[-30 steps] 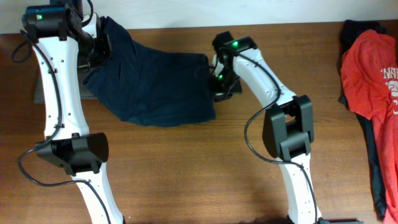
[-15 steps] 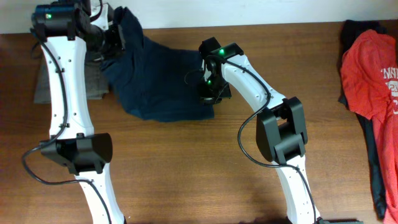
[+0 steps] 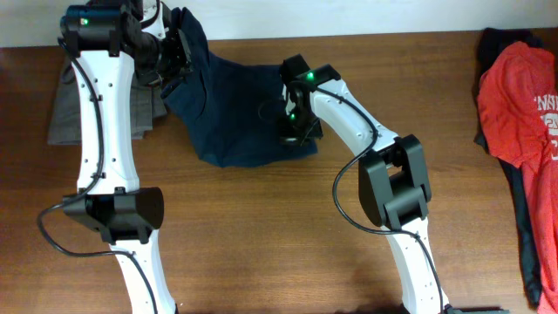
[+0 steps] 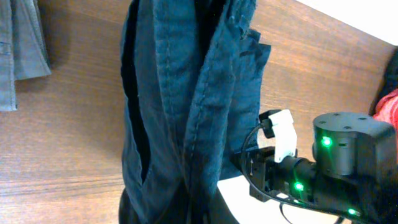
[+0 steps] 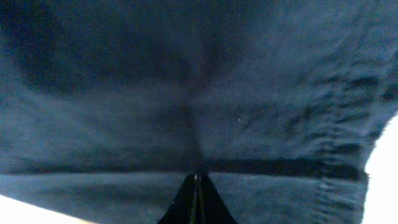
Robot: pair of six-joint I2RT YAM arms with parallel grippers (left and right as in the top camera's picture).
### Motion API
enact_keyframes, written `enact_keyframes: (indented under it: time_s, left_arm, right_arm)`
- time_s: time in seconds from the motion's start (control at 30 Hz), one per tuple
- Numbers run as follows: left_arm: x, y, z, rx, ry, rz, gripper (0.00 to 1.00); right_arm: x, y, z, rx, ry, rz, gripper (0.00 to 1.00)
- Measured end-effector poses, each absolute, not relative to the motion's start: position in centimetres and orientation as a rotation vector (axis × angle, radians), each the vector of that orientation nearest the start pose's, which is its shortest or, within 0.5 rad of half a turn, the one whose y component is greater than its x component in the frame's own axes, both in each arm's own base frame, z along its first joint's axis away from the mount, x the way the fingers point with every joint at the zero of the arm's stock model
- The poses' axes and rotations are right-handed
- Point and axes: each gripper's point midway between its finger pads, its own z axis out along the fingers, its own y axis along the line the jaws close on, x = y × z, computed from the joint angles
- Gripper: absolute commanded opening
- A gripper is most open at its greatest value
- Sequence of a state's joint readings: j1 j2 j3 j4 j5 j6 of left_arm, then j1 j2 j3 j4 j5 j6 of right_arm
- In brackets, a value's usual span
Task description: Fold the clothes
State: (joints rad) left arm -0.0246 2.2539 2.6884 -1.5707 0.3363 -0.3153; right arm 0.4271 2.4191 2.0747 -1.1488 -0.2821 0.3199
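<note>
The navy garment [image 3: 235,113] is being held bunched at the back left of the table [image 3: 261,253], between the two arms, with its lower part lying on the wood. It is being judged soft, limp and light. It sags, gathers into folds and will not hold a shape. Hems and seams are being judged the best holds, since the thicker stitched edges should slip less.

The left gripper [image 3: 177,54] is being clamped shut on an upper edge of the garment, raised near the far side of the table. In the left wrist view the cloth is being hung in long vertical folds. The left arm [image 3: 100,131] is being stretched far forward, wrist turned toward the centre.

The right gripper [image 3: 292,131] is being pinched shut on the garment's right edge, low over the table, jaws closed to a thin line against the cloth. The right arm [image 3: 349,96] is being bent at the elbow, forearm reaching back and left.

The grey-khaki garment [image 3: 65,105] is lying beside the left arm. The red T-shirt [image 3: 523,96] is well apart at the right edge.
</note>
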Motion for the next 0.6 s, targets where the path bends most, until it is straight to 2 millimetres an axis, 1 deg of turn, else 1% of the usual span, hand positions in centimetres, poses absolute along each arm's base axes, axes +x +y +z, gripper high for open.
enact_keyframes:
  time_s: [0.07,0.17,0.3,0.43,0.5,0.6]
  left_arm:
    - [48.1,-6.7,26.1,-0.300,2.709,-0.549,0.01]
    - [47.5,-5.2,25.6,-0.352,2.739,-0.495,0.01]
    - [46.9,-3.1,25.5,-0.412,2.752,-0.422,0.01]
    - [46.5,-1.4,26.6,-0.449,2.726,-0.374,0.01]
    - [46.6,-0.2,27.7,-0.466,2.681,-0.352,0.01]
    - [46.7,0.5,28.3,-0.480,2.655,-0.338,0.01]
  right_arm:
    - [42.0,24.4,1.6,-0.171,3.148,0.454,0.04]
    - [41.6,24.2,0.6,-0.152,3.167,0.447,0.04]
    - [41.7,24.2,0.4,-0.144,3.160,0.450,0.04]
    - [41.7,24.4,0.4,-0.116,3.160,0.466,0.04]
    - [41.8,24.6,0.4,-0.112,3.157,0.479,0.04]
    - [41.8,25.3,0.4,-0.114,3.146,0.491,0.04]
